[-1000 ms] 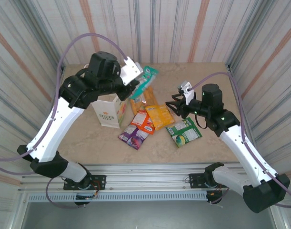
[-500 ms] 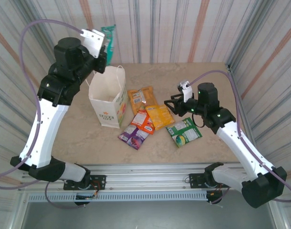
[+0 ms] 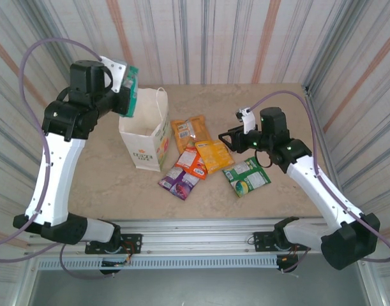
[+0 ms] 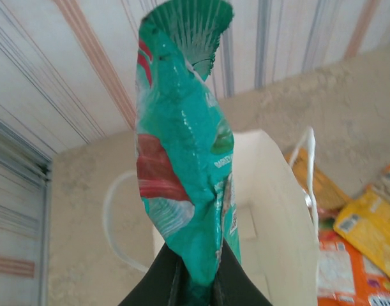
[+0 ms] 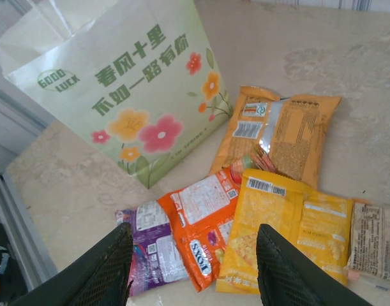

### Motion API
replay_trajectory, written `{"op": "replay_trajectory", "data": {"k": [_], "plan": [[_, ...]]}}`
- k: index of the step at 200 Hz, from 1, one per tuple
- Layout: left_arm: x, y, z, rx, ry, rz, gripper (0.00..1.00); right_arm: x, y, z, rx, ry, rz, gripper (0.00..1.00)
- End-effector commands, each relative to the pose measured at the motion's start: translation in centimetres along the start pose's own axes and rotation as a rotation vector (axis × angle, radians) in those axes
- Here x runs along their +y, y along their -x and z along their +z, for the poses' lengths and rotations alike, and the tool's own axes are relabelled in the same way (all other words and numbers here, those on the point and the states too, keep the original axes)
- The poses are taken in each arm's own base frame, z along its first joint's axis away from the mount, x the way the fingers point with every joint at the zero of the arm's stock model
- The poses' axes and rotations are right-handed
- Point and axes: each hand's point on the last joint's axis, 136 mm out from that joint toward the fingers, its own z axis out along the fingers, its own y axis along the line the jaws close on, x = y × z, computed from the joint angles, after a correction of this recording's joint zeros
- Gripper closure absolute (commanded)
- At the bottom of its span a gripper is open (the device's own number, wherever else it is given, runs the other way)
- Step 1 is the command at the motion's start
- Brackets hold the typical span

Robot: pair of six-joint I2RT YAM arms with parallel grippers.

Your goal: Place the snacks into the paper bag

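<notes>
My left fingers [image 4: 175, 284] are clenched on one end of the teal packet [image 4: 182, 159], holding it above the open mouth of the paper bag [image 3: 145, 137]. My right fingers [image 3: 226, 139] are spread, grasping nothing, poised to the right of the orange packet [image 5: 290, 223], red-orange packet [image 5: 204, 217] and purple packet [image 5: 153, 245] lying on the tabletop [image 3: 118, 185] beside the bag
</notes>
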Motion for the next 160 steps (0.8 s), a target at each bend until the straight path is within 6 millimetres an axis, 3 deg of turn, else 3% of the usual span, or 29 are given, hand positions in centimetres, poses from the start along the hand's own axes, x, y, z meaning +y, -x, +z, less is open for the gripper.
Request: {"op": "replay_trajectory", "data": {"k": [1,61,119,144,160], "plan": [[-1.4,-2.6,1.5,0.115,-0.077,-0.036,1.00,-0.1,0.4,-0.2,0.019,-0.021,0.061,0.47],[-2.5,-4.9,5.8,0.247,-0.111,-0.060,1.00,-0.4,-0.5,0.1,0.058,-0.027,0.095,0.46],[-3.2,-7.4,8.8,0.378,-0.122,-0.089,0.98,-0.6,-0.8,0.3,0.071,-0.032,0.106,0.45],[-3.0,-7.7,9.6,0.404,-0.104,-0.098,0.91,-0.8,-1.1,0.4,0.084,-0.035,0.117,0.44],[-2.8,-7.2,9.5,0.395,-0.094,-0.109,0.78,-1.0,-1.2,0.5,0.089,-0.041,0.127,0.44]]}}
